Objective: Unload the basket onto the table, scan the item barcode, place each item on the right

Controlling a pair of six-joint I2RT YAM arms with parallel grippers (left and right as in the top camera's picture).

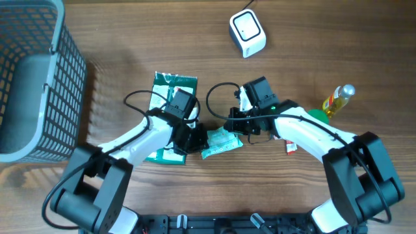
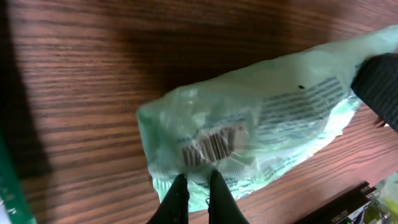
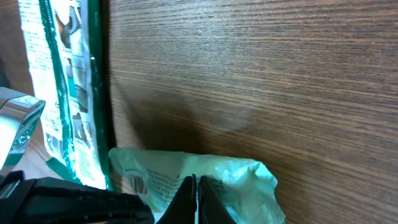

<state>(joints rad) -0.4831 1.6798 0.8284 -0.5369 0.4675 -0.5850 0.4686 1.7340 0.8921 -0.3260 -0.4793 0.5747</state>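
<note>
A pale green plastic packet [image 1: 221,142] lies at the middle of the wooden table. Its barcode [image 2: 214,146] faces up in the left wrist view. My left gripper [image 1: 197,138] is shut on the packet's left edge, with thin film between its fingertips [image 2: 194,180]. From the other side, my right gripper [image 1: 234,127] is shut on the packet's upper right part [image 3: 197,183]. The white scanner [image 1: 247,34] stands at the back, well away from both grippers.
A grey mesh basket [image 1: 71,78] fills the left side. A dark green pouch [image 1: 172,88] lies under the left arm. A yellow bottle [image 1: 338,101] and a small red item [image 1: 290,148] sit by the right arm.
</note>
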